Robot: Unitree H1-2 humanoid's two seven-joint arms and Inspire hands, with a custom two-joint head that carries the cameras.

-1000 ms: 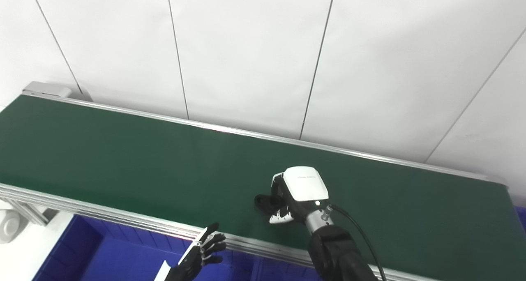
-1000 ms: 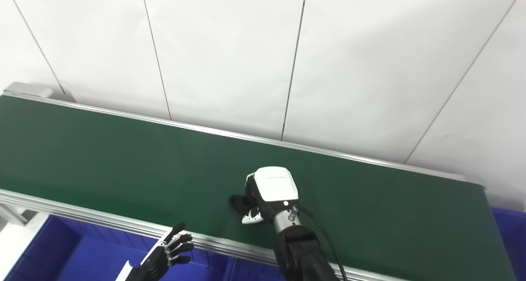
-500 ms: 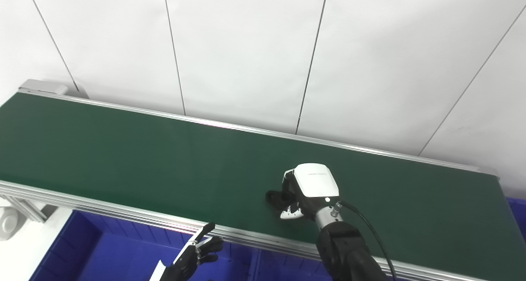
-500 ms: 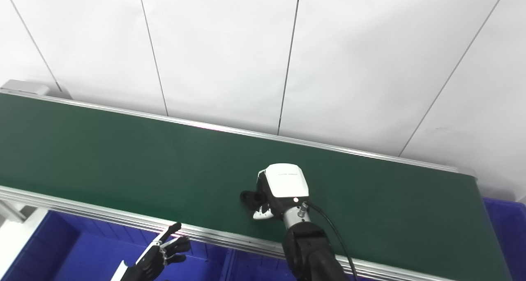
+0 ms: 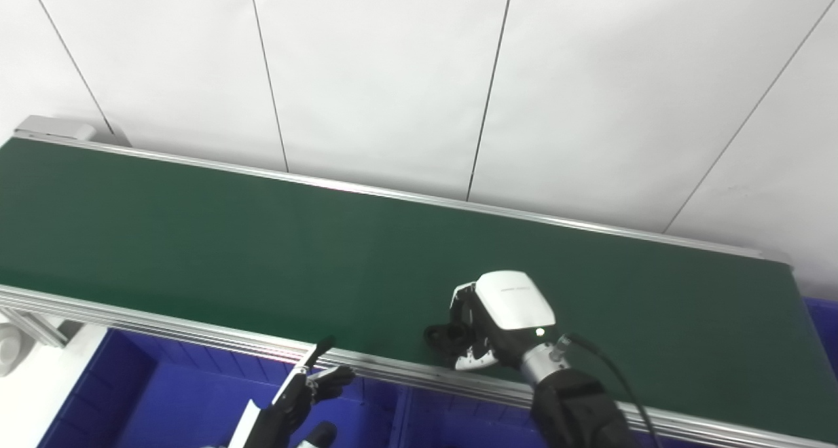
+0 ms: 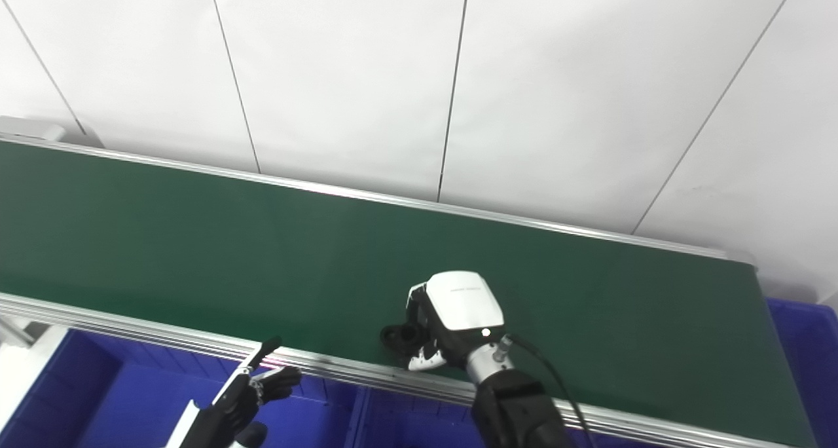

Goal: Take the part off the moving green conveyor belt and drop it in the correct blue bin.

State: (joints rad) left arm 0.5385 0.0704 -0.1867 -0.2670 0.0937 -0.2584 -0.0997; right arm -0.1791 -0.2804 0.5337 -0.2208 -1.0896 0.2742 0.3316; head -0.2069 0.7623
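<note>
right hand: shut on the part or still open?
Shut on the black part: the right hand has its fingers curled around it, low over the green belt near its front rail.

White panel wall, even lighting

Wall (image 5: 393,74) behind the line is plain white panels split by thin dark seams (image 5: 488,88) running slightly off vertical. Flat diffuse light, no hard shadows on it. Small grey metal housing (image 5: 55,128) sits at the wall's foot, far left. A patch of white surface (image 5: 26,395) shows bottom left.
</note>
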